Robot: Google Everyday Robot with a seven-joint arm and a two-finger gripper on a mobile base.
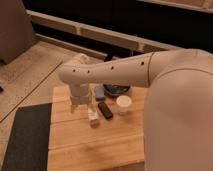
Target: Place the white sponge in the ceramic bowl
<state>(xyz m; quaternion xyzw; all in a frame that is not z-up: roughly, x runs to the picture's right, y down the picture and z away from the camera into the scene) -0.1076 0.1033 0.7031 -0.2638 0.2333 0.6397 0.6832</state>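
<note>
Single camera view, looking down past the robot's own arm (115, 70), which crossed the frame from right to left above the far part of a wooden slatted table (90, 145).

Gripper (80, 103) – hung below the wrist at the left end of the arm, pointed down over the back-left part of the table. Whether the claw was apart or together: could not tell. Nothing was seen held in it.

White sponge (99, 92) – a small pale grey-blue block, lying on the table just right of the gripper and apart from it. It lay just left of the ceramic bowl (118, 90), outside it.

Ceramic bowl: dark and glossy, at the back of the table, its upper part hidden behind the arm. What it held could not be made out.

Other items on the table:
- white cup (123, 103), just in front of the bowl, upright.
- black block (105, 110), in front of the sponge, lying at an angle, left of the cup.
- whitish-beige bar (93, 117), just left of the black block and a little nearer the camera.

A dark mat (27, 137) lay on the speckled floor (30, 65) along the table's left side.
</note>
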